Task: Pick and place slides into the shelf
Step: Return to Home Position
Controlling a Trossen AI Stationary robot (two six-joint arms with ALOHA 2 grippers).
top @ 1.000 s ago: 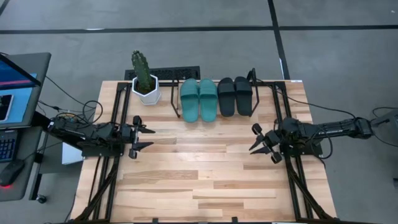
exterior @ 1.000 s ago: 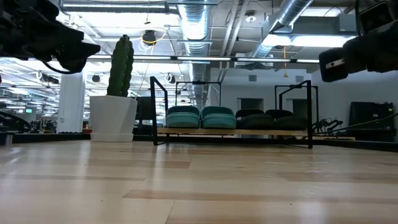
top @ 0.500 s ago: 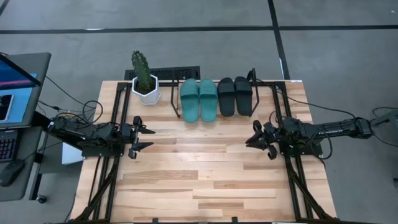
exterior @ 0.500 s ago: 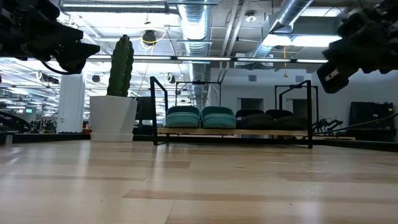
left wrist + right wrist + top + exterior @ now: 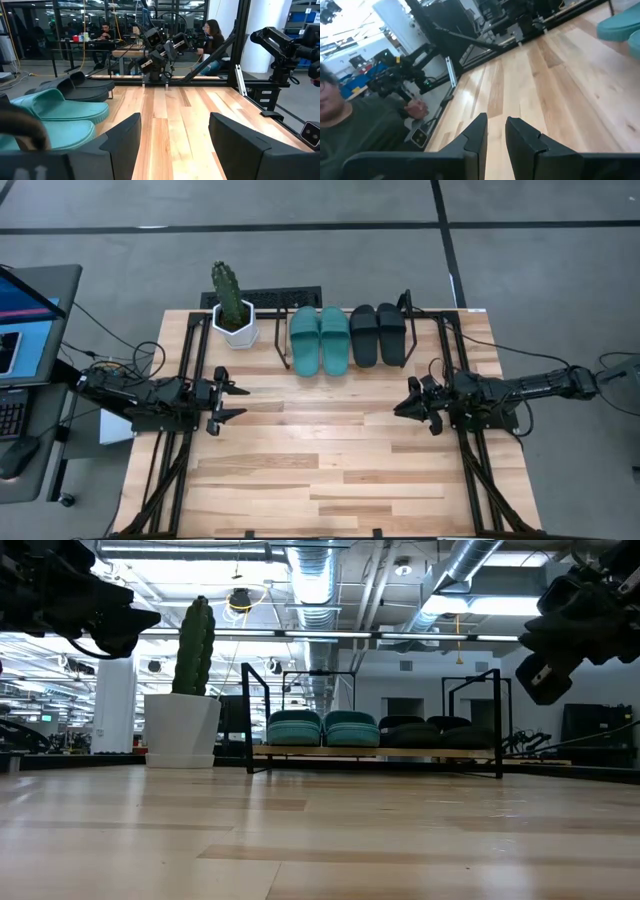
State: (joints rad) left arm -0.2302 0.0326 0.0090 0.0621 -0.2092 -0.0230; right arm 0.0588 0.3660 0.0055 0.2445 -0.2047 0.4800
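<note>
Your right gripper [image 5: 403,405]: fingers nearly together, nothing between them, hovering over bare wooden table [image 5: 330,470] at its right side. Your left gripper [image 5: 236,401]: fingers spread wide, empty, facing right gripper across table. Shelf [image 5: 283,351] sits just beyond both grippers at table's far edge, between them. Teal slides [image 5: 320,340] and black slides [image 5: 378,334] lie side by side in shelf, black pair nearer your right gripper. Potted cactus [image 5: 232,308] stands beside shelf, beyond left gripper.

Four slides [image 5: 372,728] on shelf [image 5: 372,751], cactus pot [image 5: 182,728] beside it
</note>
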